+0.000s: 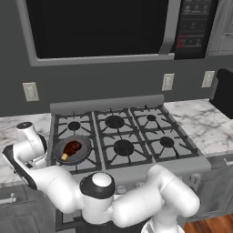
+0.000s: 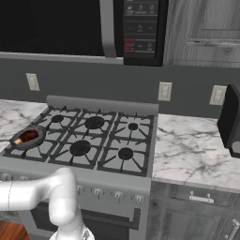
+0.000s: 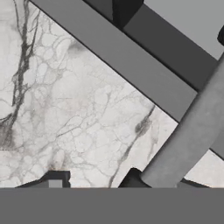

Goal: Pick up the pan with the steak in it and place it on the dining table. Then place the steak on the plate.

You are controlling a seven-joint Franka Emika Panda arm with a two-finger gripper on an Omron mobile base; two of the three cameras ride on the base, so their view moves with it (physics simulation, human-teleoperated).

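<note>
left base view showed the pan on the stove's front-left burner, the steak inside it. nothing had been lifted yet. the pincer hung over the marble bench beside it; whether open or closed, i could not tell.

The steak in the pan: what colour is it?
Dark reddish-brown steak with an orange-yellow end, clearest in the left base view.

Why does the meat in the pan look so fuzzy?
Left base view: the steak in the pan is small and soft-edged, so it blurs. Right base view: it is smaller still, at the stove's far corner. Hand view: the marble counter looks smeared.
</note>
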